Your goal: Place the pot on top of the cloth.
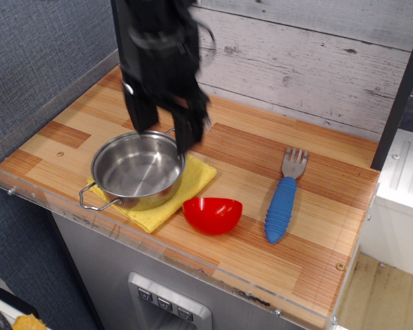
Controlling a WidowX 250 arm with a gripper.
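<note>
The shiny steel pot [138, 170] sits upright on the yellow cloth [190, 180], covering most of it; the cloth shows at the pot's right and front. One wire handle sticks out at the front left. My gripper [162, 134] is open and empty, raised just above the pot's back rim, its two fingers apart and blurred by motion. It touches nothing.
A red bowl [212, 214] lies right of the cloth, near the front edge. A fork with a blue handle [283, 204] lies farther right. A clear plastic rim [48, 199] runs along the counter's front and left. A plank wall stands behind.
</note>
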